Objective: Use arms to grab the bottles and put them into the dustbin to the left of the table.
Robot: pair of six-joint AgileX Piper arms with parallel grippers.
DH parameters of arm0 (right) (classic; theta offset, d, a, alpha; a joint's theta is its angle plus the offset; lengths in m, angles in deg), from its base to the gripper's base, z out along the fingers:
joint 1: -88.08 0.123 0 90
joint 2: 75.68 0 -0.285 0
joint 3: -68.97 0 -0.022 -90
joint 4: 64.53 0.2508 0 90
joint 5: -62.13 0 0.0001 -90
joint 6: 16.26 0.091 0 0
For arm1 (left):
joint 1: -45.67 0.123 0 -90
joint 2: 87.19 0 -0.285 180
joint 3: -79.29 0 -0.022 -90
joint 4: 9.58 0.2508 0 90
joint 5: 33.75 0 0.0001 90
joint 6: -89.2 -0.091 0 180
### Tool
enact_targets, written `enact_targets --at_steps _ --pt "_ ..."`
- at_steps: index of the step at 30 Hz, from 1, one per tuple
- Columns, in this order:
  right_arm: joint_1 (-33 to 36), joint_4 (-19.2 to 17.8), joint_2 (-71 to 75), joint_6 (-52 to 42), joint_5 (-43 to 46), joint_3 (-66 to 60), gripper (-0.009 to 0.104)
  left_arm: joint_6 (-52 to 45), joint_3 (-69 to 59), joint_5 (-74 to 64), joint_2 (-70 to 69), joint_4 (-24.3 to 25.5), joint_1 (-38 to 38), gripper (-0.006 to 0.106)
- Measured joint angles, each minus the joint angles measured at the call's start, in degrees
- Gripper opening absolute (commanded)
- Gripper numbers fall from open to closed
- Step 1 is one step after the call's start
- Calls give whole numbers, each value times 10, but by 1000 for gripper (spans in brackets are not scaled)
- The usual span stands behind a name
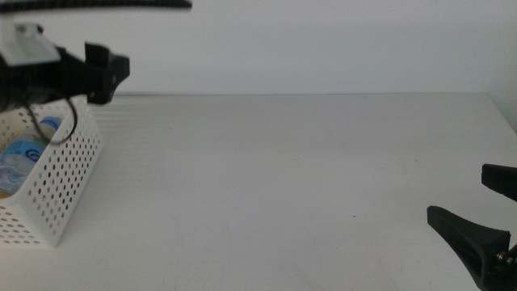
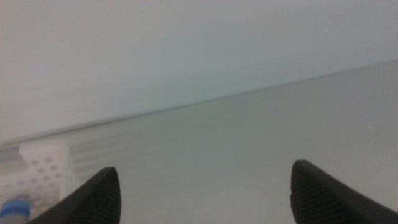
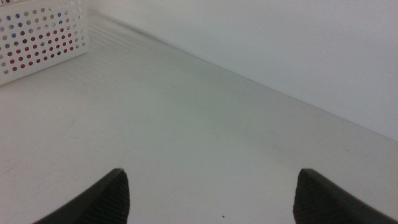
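Bottles in bin (image 1: 69,174): water bottle (image 1: 20,158) looks light, slick, crushable; grip mid-body. Left gripper (image 1: 113,77) over bin, jaws wide, empty. Right gripper (image 1: 485,214) waits, wide.

Left gripper (image 1: 113,73) — above the dustbin (image 1: 69,174), jaws spread wide, holding nothing. Right gripper (image 1: 493,210) — well apart from the dustbin, low, jaws spread wide, holding nothing.
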Motion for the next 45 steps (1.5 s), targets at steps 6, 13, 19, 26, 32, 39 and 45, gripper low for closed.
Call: enact_targets --at_steps 6,13,19,26,32,39,45 --pt "-62 74 2 -1 -5 0 75 1 -68 0 -62 46 0 90" --pt "-164 92 56 -1 -8 -2 75 1 -161 8 -172 58 0 90" --pt "-205 85 145 -1 -8 -42 75 1 -254 24 -296 58 0 90" --pt "-267 84 254 -1 -18 -105 75 1 -347 25 -438 72 10 90" --pt "-308 84 323 -1 -19 -135 75 1 -419 25 -543 74 57 90" --pt "-314 84 350 -1 -19 -188 75 1 -503 52 -639 76 107 90" --pt "-314 83 350 -1 -19 -229 75 1 -558 62 -647 55 138 90"
